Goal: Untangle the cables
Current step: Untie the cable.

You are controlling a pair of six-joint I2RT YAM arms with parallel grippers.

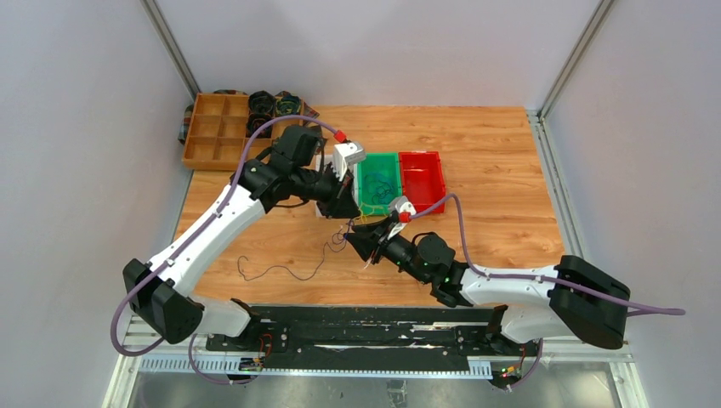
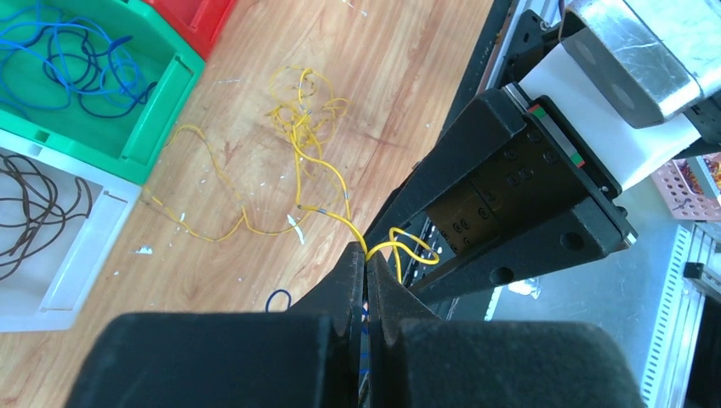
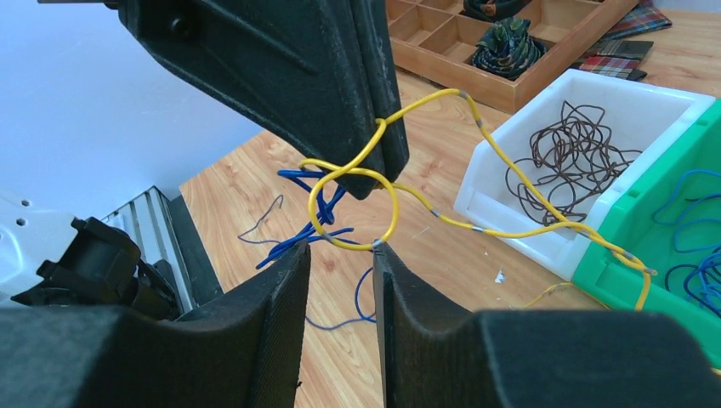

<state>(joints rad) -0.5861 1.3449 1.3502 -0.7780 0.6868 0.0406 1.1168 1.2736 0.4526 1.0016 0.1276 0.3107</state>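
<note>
My left gripper (image 2: 366, 253) is shut on a yellow cable (image 2: 310, 161) that trails away over the wood to a tangle. In the right wrist view the left gripper (image 3: 378, 157) hangs at the top, pinching that yellow cable (image 3: 510, 231), which forms a loop just under it. My right gripper (image 3: 340, 251) is open right below the loop, and the loop's bottom touches its right fingertip (image 3: 380, 255). Blue cables (image 3: 306, 234) dangle beside the loop. From above, the left gripper (image 1: 344, 208) and the right gripper (image 1: 355, 240) almost meet.
A green bin (image 2: 161, 110) holds blue cables (image 2: 68, 59); a white bin (image 3: 510, 212) holds brown cables (image 3: 570, 153). A red bin (image 1: 422, 178) sits right of the green one. A thin dark cable (image 1: 281, 272) lies on the table. A wooden tray (image 1: 217, 132) stands at the back left.
</note>
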